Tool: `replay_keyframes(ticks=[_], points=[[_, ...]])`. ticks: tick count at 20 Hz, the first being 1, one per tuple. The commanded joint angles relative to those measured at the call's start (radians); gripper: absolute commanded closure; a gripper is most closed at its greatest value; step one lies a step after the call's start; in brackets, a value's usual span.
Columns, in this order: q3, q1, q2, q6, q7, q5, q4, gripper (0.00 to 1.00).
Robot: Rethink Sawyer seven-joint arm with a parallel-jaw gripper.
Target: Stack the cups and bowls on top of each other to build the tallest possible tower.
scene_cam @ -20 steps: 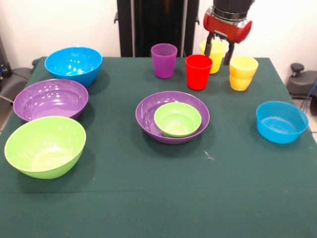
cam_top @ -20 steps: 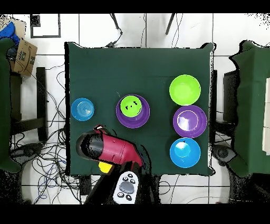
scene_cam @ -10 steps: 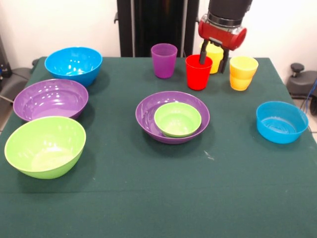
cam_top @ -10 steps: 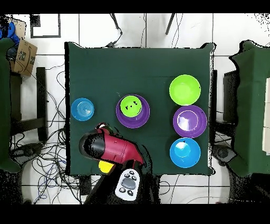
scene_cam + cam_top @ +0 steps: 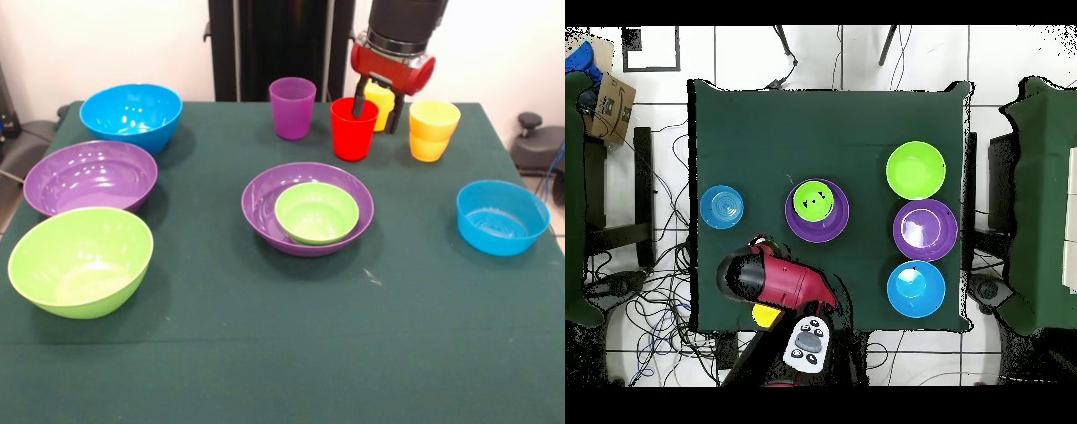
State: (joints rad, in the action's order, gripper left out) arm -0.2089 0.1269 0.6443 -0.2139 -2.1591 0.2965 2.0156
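Observation:
My gripper (image 5: 380, 108) is open at the table's far side. One fingertip (image 5: 360, 104) is at the mouth of the red cup (image 5: 351, 132), and the other is just right of that cup's wall. A yellow cup (image 5: 381, 92) stands half hidden behind the fingers. Yellow stacked cups (image 5: 433, 130) are to the right and a purple cup (image 5: 292, 107) to the left. Mid-table, a small green bowl (image 5: 316, 212) sits inside a purple bowl (image 5: 261, 200). In the overhead view the arm (image 5: 770, 282) covers the cups, apart from a bit of yellow (image 5: 766, 316).
A large blue bowl (image 5: 131, 115), a large purple bowl (image 5: 90, 177) and a lime green bowl (image 5: 79, 259) line the left side. A small blue bowl (image 5: 501, 217) stands alone at the right. Chairs and cables surround the table (image 5: 865, 130).
The gripper has shifted left from around the rear yellow cup to the red cup's right rim. The cups and bowls have not moved.

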Motion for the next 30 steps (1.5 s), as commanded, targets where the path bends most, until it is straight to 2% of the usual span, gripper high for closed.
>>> replay_keyframes(ticks=[1, 5, 15, 21, 30], points=[[0.078, -0.006, -0.047, 0.035, -0.084, -0.063, 0.028, 0.00], [0.072, -0.009, -0.045, 0.011, -0.077, -0.069, 0.022, 0.00], [0.110, -0.032, -0.056, 0.084, -0.095, -0.088, 0.059, 0.00], [0.102, -0.020, -0.067, 0.097, -0.101, -0.099, 0.052, 0.00], [0.129, -0.042, -0.069, 0.105, -0.105, -0.094, 0.067, 0.00]])
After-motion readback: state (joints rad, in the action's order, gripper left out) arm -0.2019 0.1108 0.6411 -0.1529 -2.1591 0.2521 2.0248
